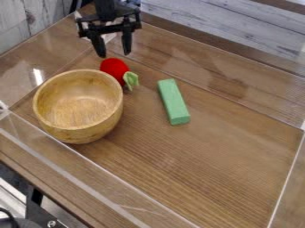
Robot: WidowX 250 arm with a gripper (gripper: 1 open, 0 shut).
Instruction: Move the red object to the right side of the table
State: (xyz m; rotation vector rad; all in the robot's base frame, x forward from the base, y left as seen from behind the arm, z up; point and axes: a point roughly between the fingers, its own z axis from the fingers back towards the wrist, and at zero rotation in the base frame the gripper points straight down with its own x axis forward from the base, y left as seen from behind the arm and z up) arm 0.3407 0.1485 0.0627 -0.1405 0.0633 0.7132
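Note:
The red object (114,68) is a small round red ball lying on the table (226,151), just behind the wooden bowl's far rim, with a light green leaf piece (131,80) at its right side. My gripper (110,51) points down just behind and above the ball. Its two dark fingers (98,44) stand apart with nothing between them, and the tips hang a little short of the ball's top. Nothing is held.
A wooden bowl (78,105) stands at the left, close in front of the ball. A long green block (174,101) lies to the right of the ball. Low clear walls (71,171) edge the tabletop.

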